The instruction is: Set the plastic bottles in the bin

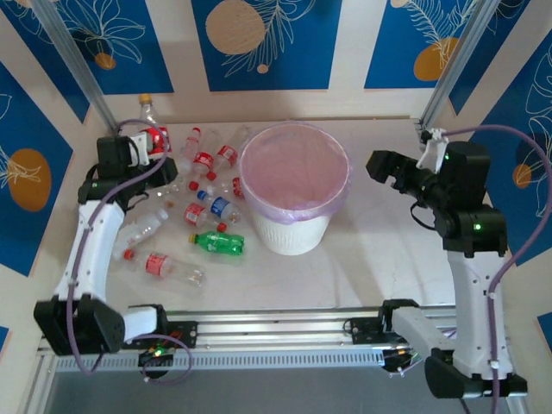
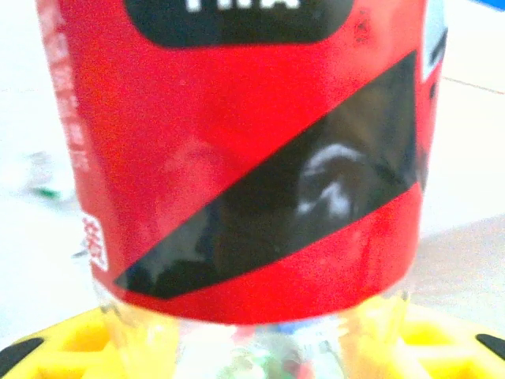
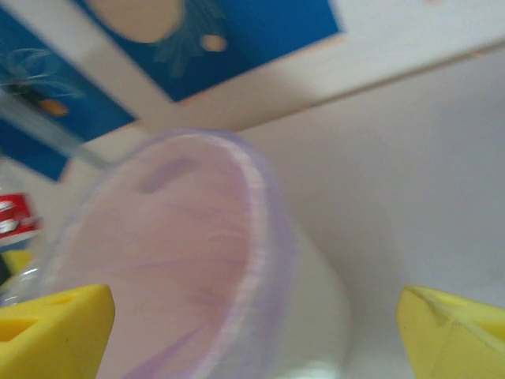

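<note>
Plastic bottles (image 1: 200, 157) lie scattered across the left half of the tabletop (image 1: 379, 250), most of them on their sides, clear with red labels and red caps. We pick out a blue-labelled bottle (image 1: 221, 208) near the middle of the scatter. Just below it in the top view is the green bottle (image 1: 218, 243), lying close beside the bin (image 1: 293, 233).

Over at the far left corner, the left tool (image 1: 157, 141) is clenched on a held bottle (image 2: 252, 158). From the left wrist we see its red and black label right up against the lens. Its clear lower body sits between the yellow fingers (image 2: 67, 343). From above, this bottle has a yellowish cap (image 1: 145, 99) and its neck points away from the arm bases.

That white ribbed bin stands at the centre of the tabletop, a pink bag folded over its rim, with the scatter on its left.

On the other side, the right tool (image 1: 376, 164) hangs to the right of the bin, apart from it and pointing at it. It is released. From the right wrist we see its yellow fingers (image 3: 55, 332) spread wide, one at each bottom corner, with the pink-lined rim ahead between them.
</note>
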Available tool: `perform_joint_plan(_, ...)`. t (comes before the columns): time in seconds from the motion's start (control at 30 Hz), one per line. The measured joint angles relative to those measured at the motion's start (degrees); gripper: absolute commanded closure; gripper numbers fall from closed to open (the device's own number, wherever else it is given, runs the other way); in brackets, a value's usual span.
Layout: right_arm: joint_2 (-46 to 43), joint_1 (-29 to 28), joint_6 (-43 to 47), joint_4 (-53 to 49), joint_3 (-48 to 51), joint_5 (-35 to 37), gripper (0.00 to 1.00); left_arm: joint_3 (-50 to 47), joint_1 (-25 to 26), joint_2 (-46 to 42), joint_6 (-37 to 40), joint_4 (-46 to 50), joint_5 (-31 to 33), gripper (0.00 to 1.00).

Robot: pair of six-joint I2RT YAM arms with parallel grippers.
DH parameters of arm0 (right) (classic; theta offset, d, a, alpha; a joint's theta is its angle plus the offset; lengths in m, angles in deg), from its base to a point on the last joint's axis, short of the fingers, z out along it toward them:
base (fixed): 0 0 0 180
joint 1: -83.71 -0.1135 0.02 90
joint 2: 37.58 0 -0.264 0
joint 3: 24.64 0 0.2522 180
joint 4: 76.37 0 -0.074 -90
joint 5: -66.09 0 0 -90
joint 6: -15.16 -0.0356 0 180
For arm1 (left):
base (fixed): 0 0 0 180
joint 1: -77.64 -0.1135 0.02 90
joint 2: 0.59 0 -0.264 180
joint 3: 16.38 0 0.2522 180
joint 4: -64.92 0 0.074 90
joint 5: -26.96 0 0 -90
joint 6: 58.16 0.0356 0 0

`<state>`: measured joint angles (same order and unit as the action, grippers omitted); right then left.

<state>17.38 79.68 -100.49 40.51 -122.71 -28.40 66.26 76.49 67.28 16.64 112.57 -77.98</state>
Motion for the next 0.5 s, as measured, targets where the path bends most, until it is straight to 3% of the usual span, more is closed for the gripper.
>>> perform_joint_plan(0.3,15.6,-28.2,1.5,1.7,-20.4,3.0,0.09,-0.7,7.4,-9.2,-4.1,-6.6,-15.3,0.66)
perform_joint_plan(0.5,29.8,-36.3,4.7,2.6,-33.8,-3.8,0.11,-1.4,8.8,-8.8,-3.8,-7.8,-23.6,0.72)
